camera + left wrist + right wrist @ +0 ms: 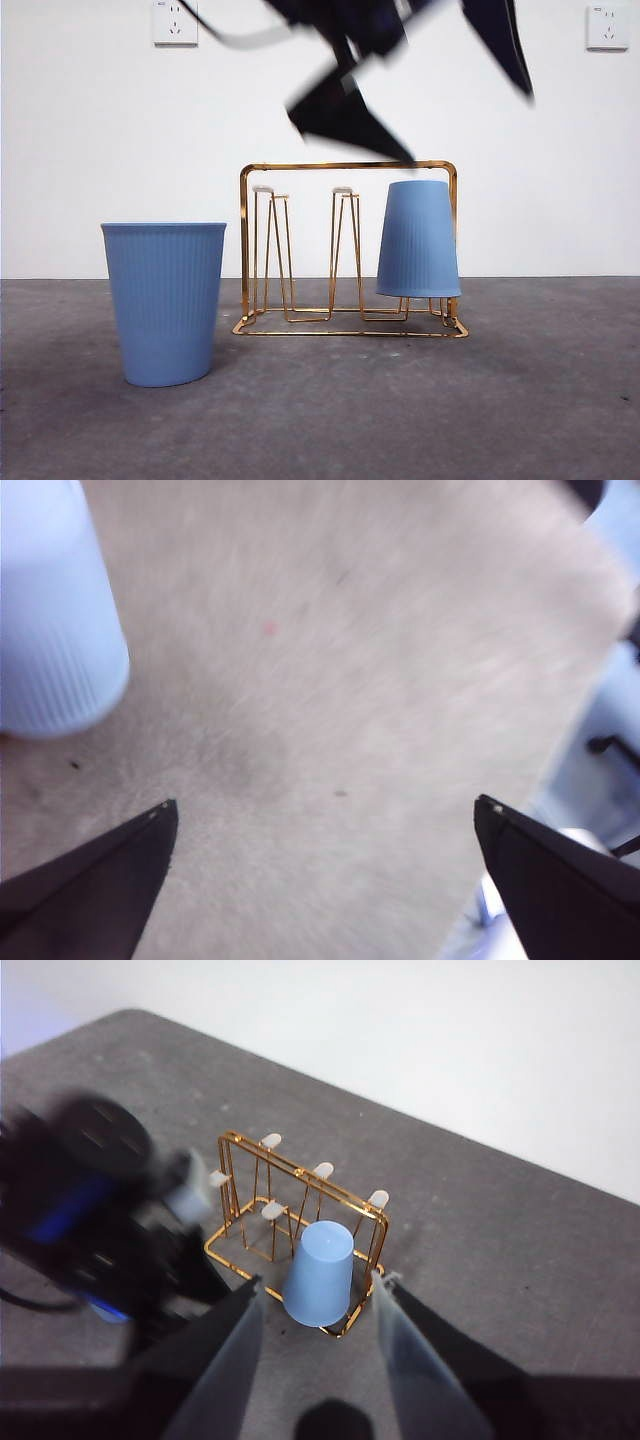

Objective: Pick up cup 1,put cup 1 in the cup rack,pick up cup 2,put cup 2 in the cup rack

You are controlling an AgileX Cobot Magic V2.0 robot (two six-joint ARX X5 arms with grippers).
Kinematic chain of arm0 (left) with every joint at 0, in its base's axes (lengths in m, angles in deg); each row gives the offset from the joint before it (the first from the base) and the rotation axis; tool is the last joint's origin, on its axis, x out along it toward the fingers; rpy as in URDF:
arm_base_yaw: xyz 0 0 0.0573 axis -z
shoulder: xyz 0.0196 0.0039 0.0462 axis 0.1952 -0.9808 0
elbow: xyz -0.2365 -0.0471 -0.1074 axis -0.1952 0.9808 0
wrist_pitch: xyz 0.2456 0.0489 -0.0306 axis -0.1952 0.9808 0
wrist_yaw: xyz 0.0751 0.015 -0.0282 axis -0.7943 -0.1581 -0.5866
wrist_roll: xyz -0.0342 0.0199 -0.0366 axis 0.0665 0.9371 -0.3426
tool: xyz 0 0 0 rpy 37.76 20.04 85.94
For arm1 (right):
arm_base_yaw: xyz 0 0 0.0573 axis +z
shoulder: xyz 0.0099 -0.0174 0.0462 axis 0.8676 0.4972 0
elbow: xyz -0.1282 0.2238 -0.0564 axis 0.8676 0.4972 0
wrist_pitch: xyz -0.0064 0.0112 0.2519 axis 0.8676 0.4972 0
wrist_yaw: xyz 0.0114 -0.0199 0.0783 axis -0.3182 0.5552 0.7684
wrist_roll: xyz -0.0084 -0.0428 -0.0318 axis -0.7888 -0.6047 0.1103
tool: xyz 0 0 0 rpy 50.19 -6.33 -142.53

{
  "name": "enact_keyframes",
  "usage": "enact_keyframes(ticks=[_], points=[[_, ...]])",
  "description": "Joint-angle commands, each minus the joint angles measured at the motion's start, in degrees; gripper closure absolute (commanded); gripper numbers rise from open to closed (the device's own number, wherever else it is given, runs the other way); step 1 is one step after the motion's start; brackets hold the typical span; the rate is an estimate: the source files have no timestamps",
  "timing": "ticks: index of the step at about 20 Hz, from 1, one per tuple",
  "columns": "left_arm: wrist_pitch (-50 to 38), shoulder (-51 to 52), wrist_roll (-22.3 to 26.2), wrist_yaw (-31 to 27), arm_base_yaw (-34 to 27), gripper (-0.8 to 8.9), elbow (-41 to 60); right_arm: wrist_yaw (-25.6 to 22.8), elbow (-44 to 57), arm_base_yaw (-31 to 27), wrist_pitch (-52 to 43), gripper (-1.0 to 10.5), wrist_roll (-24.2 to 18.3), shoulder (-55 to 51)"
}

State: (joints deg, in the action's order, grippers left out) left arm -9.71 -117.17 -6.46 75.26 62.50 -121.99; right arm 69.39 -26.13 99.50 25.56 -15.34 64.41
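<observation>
Cups [165, 300] unmarked; no readable writing

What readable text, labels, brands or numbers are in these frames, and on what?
None can be read.
Upright blue cup: plain ribbed plastic, no print.
Inverted blue cup on the cup rack: no print.
Wall sockets: only slot marks; any lettering is too small to read.
Left hand and right hand: no markings visible.

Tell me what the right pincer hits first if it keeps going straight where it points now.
Probably the upside-down blue cup on the cup rack: it sits framed between the open right pincer jaws in the wrist view. Depth is unclear.
</observation>
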Motion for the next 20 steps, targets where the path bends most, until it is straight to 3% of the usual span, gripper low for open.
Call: enact_keyframes(ticks=[1, 8, 15, 20], points=[[2.40, 6.60, 2.45, -0.24, 0.00, 3.12, -0.15, 0.39, 0.37, 0.02, -0.46, 7.6, 0.31, 1.90], [8.37, 25.16, 7.26, -12.07, -1.01, 3.13, -0.15, 9.25, 0.37, 0.02, -3.41, 7.6, 2.62, 10.14], [17.27, 41.31, 7.93, -20.09, -3.43, 3.13, -0.15, 18.95, 0.37, 0.07, -10.47, 7.5, 5.14, 22.97], [28.13, 49.64, 7.30, -28.48, -3.65, 3.13, -0.15, 24.00, 0.37, 0.09, -16.55, 5.6, 6.16, 35.30]])
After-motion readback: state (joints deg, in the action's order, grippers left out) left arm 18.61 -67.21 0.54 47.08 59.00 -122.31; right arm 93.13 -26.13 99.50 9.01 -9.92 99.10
